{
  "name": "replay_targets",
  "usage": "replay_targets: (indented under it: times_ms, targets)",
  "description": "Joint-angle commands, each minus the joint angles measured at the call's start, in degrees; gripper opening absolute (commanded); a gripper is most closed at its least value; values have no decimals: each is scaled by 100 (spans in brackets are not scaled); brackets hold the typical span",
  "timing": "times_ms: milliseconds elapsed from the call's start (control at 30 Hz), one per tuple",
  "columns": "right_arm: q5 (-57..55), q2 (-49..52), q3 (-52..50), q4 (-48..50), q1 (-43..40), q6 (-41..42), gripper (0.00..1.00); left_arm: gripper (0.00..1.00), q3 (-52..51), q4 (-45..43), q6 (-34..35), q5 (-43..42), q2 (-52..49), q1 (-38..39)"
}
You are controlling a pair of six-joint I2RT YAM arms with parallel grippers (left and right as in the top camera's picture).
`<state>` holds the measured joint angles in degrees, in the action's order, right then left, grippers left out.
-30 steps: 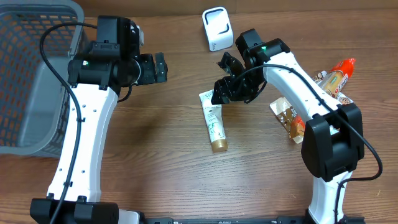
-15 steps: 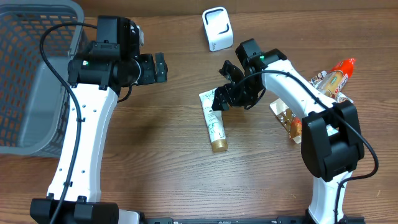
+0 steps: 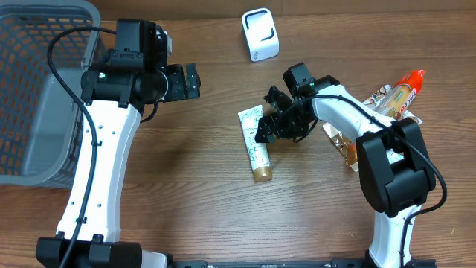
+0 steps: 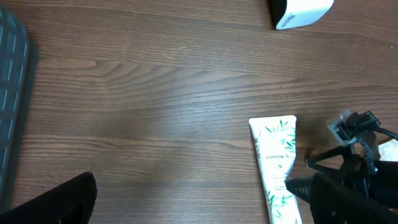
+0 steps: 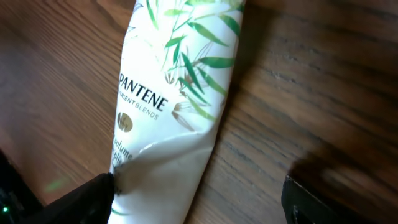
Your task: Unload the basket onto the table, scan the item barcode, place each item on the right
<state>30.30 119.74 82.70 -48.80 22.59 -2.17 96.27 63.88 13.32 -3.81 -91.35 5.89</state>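
Right tool [image 3: 269, 123] came down and drew in over tube [image 3: 255, 145], jaws spreading wider on way. Tube lay flat on table [image 3: 186, 201], cap toward near edge, label up, tool over its crimped half. Wrist view: fingers [image 5: 74, 202] stood wide apart, one at tube's edge, nothing gripped. Left tool [image 3: 195, 80] hung fully open, empty, between basket [image 3: 30, 160] and tube. Scanner [image 3: 260, 34] stood at far edge, well apart from tube. Judged early stage: grasp not yet made; lifting, carrying and showing barcode all left.

Even light, soft shadows, R wrist blurry
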Motion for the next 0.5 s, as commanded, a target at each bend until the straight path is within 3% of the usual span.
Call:
replay_targets:
  times_ms: [0,200,333,467]
  targets:
    - [238,-33,-232,267,28,295,86,100,101,0,-90,17,72,13]
    - [227,-13,-527,708,87,658,84,100,101,0,-90,17,72,13]
    - [234,-13,-660,848,92,695,73,100,101,0,-90,17,72,13]
    - [232,-13,-660,883,92,715,52,100,101,0,-90,17,72,13]
